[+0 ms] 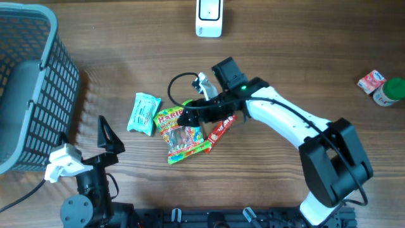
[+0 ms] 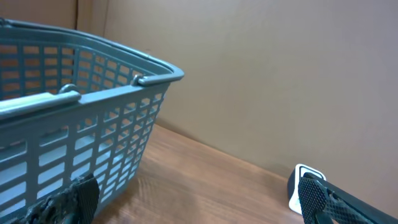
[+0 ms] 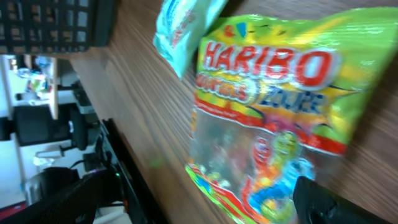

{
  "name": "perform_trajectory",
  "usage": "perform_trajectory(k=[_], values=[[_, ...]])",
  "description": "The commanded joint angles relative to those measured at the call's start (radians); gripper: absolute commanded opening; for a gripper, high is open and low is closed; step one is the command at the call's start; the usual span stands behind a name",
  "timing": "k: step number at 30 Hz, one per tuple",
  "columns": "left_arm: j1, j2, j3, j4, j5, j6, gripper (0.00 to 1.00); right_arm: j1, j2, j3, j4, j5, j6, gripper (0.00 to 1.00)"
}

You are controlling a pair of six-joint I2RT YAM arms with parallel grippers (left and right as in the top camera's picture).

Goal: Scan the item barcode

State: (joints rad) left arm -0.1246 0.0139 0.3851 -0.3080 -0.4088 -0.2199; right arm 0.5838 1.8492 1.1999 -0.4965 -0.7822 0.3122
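Note:
A yellow-green Haribo gummy bag lies flat at the table's middle, with a teal packet to its left and a red packet to its right. My right gripper hovers low over the bag's top edge, open and holding nothing. In the right wrist view the bag fills the right half of the frame, with one dark fingertip over its lower corner. The white barcode scanner stands at the far middle edge. My left gripper is open and empty near the front left, and its wrist view shows the scanner far off.
A grey mesh basket occupies the far left, close beside the left arm. A small red-and-white carton and a green-lidded container sit at the right edge. A black cable loops behind the right wrist.

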Motion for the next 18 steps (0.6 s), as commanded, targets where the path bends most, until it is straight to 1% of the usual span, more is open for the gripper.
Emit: perform_trajectory(k=[1, 3, 7, 11, 18], values=[[-0.005, -0.009, -0.011, -0.005, 0.016, -0.009, 1.0, 0.047, 0.031, -0.01, 0.035, -0.045, 0.061, 1.0], [-0.005, -0.009, -0.011, -0.015, 0.016, -0.009, 1.0, 0.073, 0.034, -0.01, 0.048, -0.032, 0.061, 1.0], [-0.005, -0.009, -0.011, -0.073, 0.016, -0.009, 1.0, 0.123, 0.034, -0.011, 0.04, 0.087, 0.065, 1.0], [-0.005, -0.009, -0.011, -0.094, 0.016, -0.009, 1.0, 0.146, 0.037, -0.011, 0.039, 0.154, 0.084, 1.0], [-0.005, -0.009, -0.011, -0.127, 0.016, -0.009, 1.0, 0.147, 0.112, -0.011, 0.042, 0.153, 0.084, 1.0]])
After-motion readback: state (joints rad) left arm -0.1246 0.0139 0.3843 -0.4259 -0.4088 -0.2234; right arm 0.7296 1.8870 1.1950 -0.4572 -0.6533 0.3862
